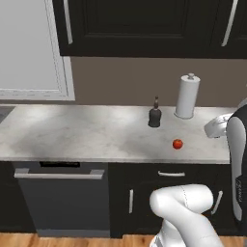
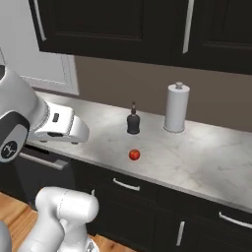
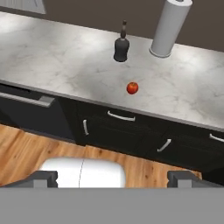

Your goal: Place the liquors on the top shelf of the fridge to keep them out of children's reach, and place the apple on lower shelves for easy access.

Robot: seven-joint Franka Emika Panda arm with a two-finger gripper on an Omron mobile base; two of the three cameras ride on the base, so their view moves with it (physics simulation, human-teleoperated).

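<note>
gripper (image 3: 112, 178) jaws spread wide, holding nothing, out over the floor off the counter (image 1: 72, 135). dark bottle (image 1: 155, 113) stands mid-counter toward the back wall; apple (image 1: 177, 144) lies near the front edge.

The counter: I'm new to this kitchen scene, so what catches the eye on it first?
A small red apple lies alone near the front edge of the pale marble counter. Behind it stands a squat dark bottle, with a tall white paper towel roll beside it by the brown wall.
</note>
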